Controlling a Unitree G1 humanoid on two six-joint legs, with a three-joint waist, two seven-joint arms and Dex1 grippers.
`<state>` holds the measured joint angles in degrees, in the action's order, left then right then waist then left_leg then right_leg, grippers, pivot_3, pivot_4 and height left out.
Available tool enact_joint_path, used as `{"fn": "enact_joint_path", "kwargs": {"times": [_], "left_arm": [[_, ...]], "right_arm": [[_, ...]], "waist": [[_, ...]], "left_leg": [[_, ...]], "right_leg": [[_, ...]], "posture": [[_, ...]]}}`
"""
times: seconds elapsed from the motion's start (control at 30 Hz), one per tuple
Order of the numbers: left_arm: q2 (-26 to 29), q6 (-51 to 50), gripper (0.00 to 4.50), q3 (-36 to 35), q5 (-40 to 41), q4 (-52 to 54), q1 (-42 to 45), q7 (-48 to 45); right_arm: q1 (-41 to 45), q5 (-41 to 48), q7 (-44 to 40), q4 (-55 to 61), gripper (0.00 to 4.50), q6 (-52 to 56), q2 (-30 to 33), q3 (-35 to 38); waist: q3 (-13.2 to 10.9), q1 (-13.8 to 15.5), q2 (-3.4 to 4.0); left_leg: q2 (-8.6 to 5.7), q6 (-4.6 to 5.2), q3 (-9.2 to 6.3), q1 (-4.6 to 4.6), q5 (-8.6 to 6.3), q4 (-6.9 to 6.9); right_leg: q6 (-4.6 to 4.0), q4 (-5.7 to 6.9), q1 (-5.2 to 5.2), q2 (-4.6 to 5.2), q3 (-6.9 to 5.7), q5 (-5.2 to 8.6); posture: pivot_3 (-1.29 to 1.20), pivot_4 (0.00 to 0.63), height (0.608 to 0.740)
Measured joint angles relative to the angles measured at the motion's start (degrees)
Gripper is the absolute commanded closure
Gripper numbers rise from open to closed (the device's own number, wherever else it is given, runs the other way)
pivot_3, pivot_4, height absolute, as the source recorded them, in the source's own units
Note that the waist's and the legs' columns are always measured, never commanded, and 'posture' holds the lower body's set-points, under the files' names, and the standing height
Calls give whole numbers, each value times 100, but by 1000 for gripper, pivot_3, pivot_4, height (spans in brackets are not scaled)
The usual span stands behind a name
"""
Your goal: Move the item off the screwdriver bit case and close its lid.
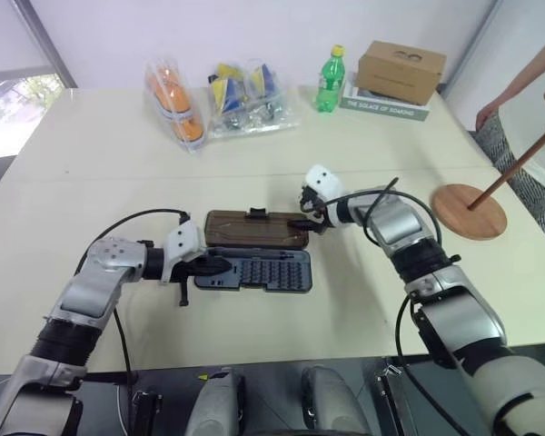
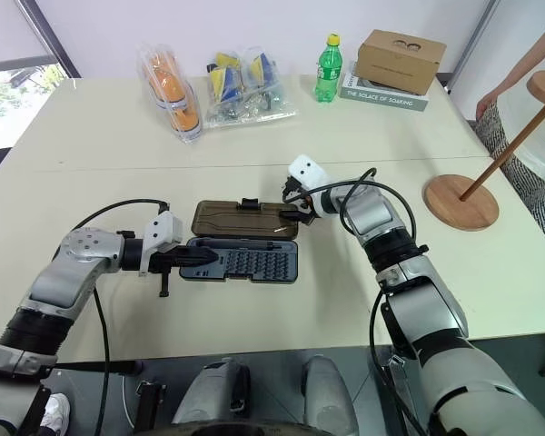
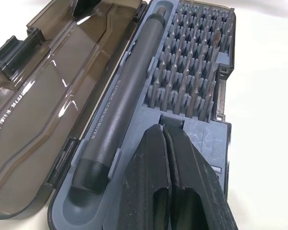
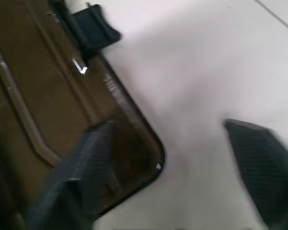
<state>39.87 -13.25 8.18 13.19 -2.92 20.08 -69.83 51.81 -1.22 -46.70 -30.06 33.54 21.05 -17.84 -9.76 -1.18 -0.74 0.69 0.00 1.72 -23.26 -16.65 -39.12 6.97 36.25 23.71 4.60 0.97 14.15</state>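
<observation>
Your bit case lies open; the wooden stand sits well apart.

You see the screwdriver bit case [image 1: 253, 271] flat on the desk, grey-blue tray showing rows of bits, its smoky brown lid [image 1: 256, 230] folded back flat. The reddish-brown stand [image 1: 470, 210] stands at the right, its rod leaning.

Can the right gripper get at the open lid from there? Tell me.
Probably yes: the right gripper sits at the lid's right end, jaws apart across its corner, with nothing between. The wooden stand stands well aside.
</observation>
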Motion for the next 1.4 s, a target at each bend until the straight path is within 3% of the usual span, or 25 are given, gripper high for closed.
{"fn": "enact_joint_path", "kwargs": {"times": [0.13,0.17,0.3,0.57,1.03,1.4], "left_arm": [[15,-1,4500,-4,-2,6,-13,16],[41,-2,4500,-9,-4,-18,-14,24],[72,-22,4500,-31,-12,-69,-14,34],[69,-6,4500,-37,-14,-89,-4,110],[53,-52,4500,-31,-10,-176,105,134],[-5,-98,4500,-33,-9,-234,195,154]], "right_arm": [[-4,-26,-153,10,4383,-41,-18,-4],[-1,-28,-248,39,4447,-79,21,-6],[-39,-68,-266,4,4447,-73,-25,-6],[-155,-235,-297,181,4447,-332,42,-83],[-450,-1221,332,868,4447,-3570,417,-385],[-967,-1435,670,1771,4447,-3656,564,-242]], "waist": [[0,-4,0],[3,-14,-4],[1,-112,-1],[1,-128,-1],[-5,-132,2],[-6,-111,2]], "left_leg": [[0,0,0,2,0,0],[2,0,0,14,0,0],[13,0,0,59,0,13],[19,0,0,62,-1,16],[19,-1,4,55,-1,20],[18,-1,3,28,-1,18]], "right_leg": [[0,0,-1,0,0,0],[0,0,-11,-3,0,0],[-19,3,-45,-6,0,7],[-15,3,-47,-4,1,4],[-16,1,-36,-2,3,5],[-16,-2,-17,3,2,5]], "posture": [[0,150,740],[0,150,740],[0,150,740],[0,150,740],[0,150,740],[0,150,740]]}}
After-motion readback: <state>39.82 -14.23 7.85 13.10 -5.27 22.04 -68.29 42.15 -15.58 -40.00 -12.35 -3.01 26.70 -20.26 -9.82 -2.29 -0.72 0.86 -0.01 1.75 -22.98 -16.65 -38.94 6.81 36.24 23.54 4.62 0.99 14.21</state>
